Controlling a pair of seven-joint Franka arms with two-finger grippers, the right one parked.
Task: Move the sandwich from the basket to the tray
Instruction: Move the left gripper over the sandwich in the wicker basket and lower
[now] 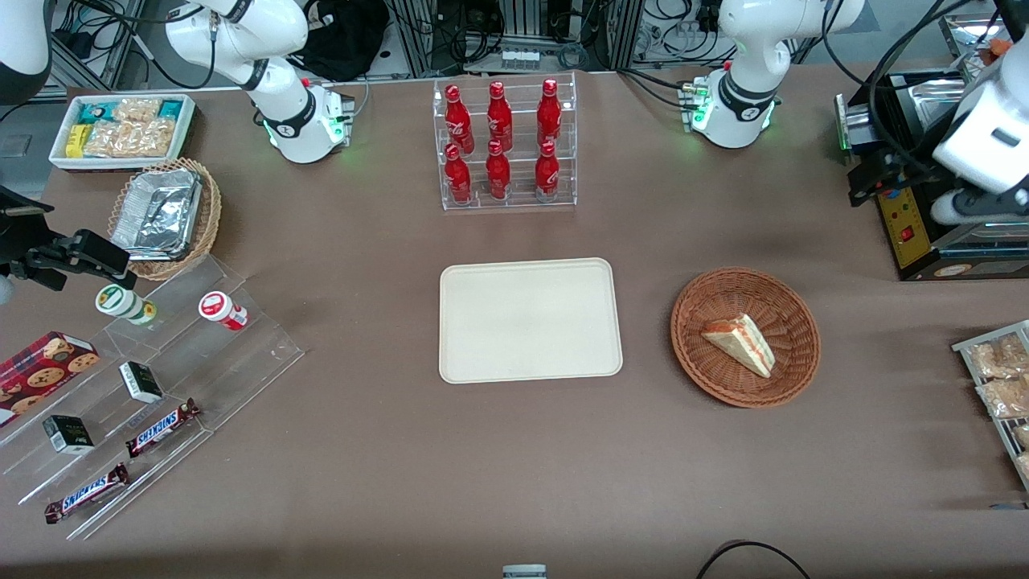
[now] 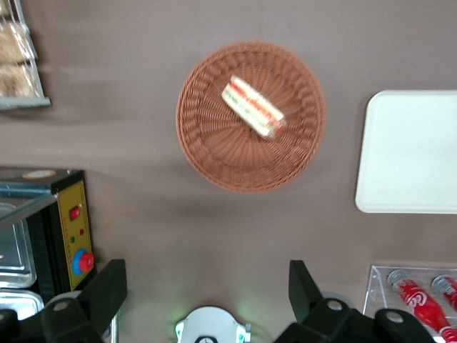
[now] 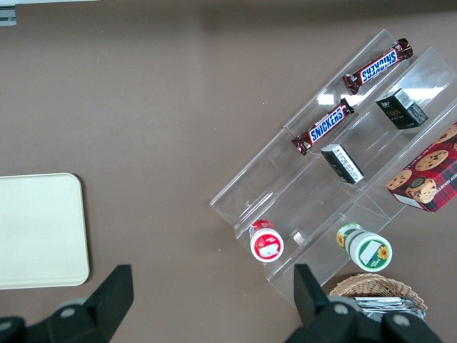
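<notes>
— Pincer (image 2: 207, 296) first: where is yours, and is it holding anything?

— Your pincer hangs high above the desk (image 1: 402, 482), near the working arm's own base, and it holds nothing. The wrist view shows its two dark fingers (image 2: 107, 289) spread wide apart, with bare desk between them.

— So how far along would you say you are?

— Hardly started, by my reading. The sandwich (image 1: 741, 343) lies inside the round reddish-brown basket (image 1: 711, 378), resting on the woven bottom, wrapped and untouched. The cream tray (image 1: 530, 319) sits on the desk beside the basket, toward the parked arm's end, and nothing is on it.

— What is left, then?

— Everything, I'd judge: you need to come down over the basket, close on the sandwich, lift it clear of the rim, carry it across to the tray and set it down.

— And the arm's pose?

— Your arm is pulled back and raised at the working arm's end of the desk, close to the black appliance with the yellow panel (image 1: 900, 229). The wrist camera looks straight down, with basket and sandwich in plain sight ahead of the fingers. The pincer is well apart from the sandwich, not yet over the basket.
</notes>
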